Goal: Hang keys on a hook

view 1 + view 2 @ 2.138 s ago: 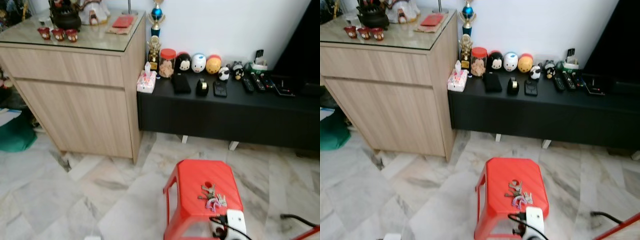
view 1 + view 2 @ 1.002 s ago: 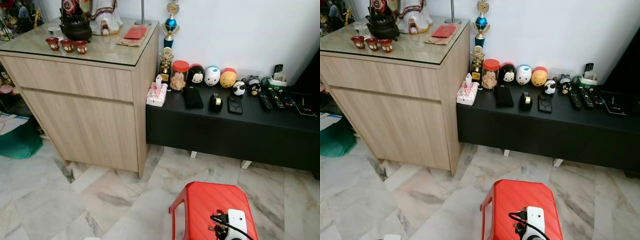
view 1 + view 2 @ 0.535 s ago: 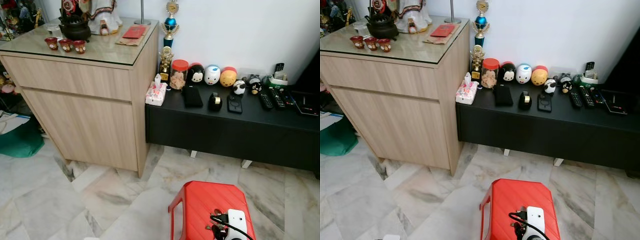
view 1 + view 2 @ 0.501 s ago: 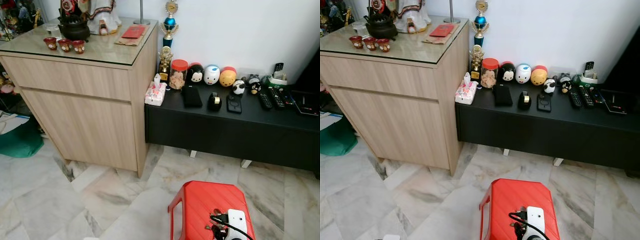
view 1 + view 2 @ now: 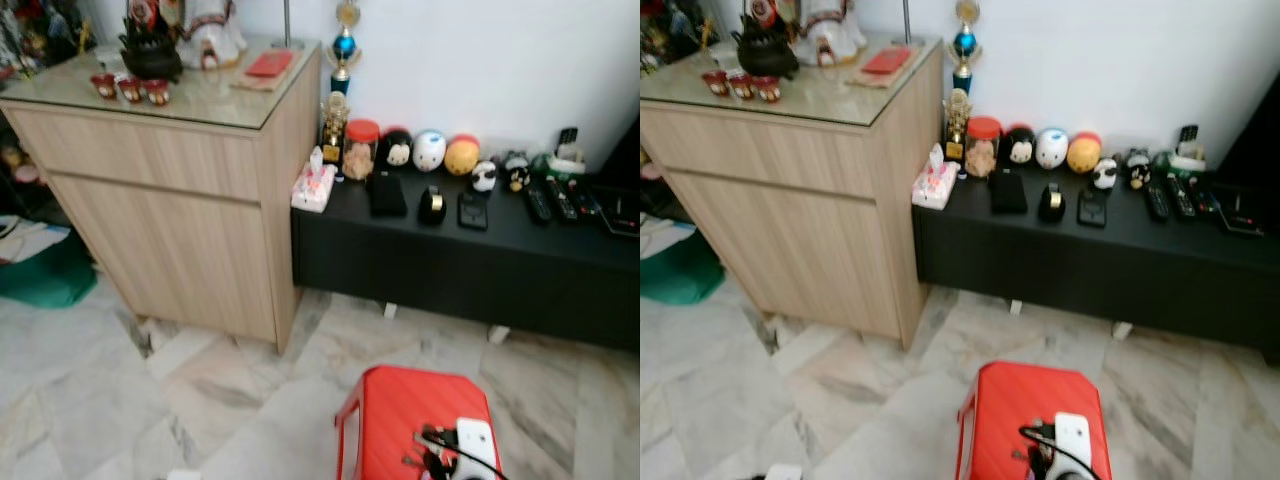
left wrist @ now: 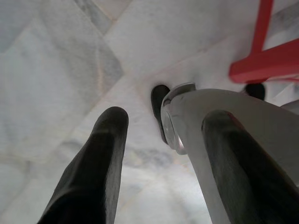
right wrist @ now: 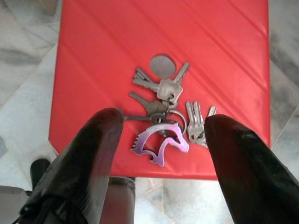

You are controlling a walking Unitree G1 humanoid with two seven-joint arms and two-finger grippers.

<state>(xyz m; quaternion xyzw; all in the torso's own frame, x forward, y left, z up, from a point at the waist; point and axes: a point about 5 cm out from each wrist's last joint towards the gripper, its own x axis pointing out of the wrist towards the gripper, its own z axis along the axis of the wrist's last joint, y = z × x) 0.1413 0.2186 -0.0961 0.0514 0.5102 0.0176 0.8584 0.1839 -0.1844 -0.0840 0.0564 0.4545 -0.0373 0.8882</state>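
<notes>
Since 2.1 s ago my head camera has tilted up, so the red stool (image 5: 415, 420) sits lower in frame with my right wrist over it. My right gripper (image 7: 161, 133) hangs spread wide above the keys (image 7: 164, 105), touching nothing. They lie flat on the stool top: several silver keys, 1 round tag, and 1 purple horse-head fob. My left gripper (image 6: 161, 135) hangs open over the marble floor (image 6: 56, 60). Beyond, a black low cabinet (image 5: 470, 250) and wooden sideboard (image 5: 170, 190) look blurred.
</notes>
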